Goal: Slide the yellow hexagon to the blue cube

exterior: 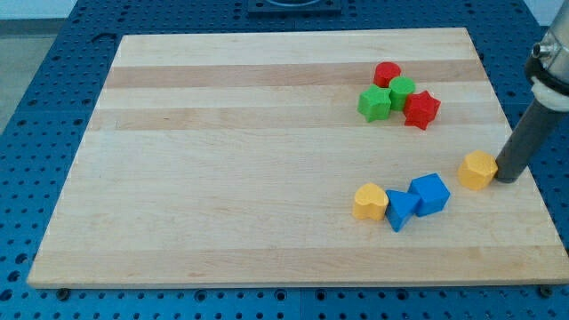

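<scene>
The yellow hexagon (477, 169) lies near the board's right edge. My tip (508, 179) stands just to its right, touching or nearly touching it. The blue cube (430, 194) sits to the hexagon's lower left, a short gap away. A blue triangular block (401, 210) rests against the cube's left side. A second yellow block (370, 202), rounded like a heart, lies just left of the blue triangle.
A cluster sits at the upper right: a red block (387, 75), two green blocks (402, 91) (374, 103) and a red star-like block (421, 109). The wooden board (222, 178) ends just right of my tip; a blue perforated table surrounds it.
</scene>
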`<state>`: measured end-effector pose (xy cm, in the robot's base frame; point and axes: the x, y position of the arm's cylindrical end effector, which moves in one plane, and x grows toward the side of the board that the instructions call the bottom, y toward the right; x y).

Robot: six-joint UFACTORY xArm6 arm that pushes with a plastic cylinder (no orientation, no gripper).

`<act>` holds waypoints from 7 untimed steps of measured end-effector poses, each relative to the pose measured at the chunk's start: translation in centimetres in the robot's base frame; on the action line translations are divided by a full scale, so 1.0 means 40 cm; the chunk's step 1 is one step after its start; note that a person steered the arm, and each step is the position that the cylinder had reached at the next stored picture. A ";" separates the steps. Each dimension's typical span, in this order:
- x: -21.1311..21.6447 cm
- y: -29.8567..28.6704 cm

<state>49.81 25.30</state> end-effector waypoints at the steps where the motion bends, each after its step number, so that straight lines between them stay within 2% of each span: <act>1: 0.006 -0.017; 3: -0.003 -0.009; 4: -0.052 0.000; 7: -0.042 -0.056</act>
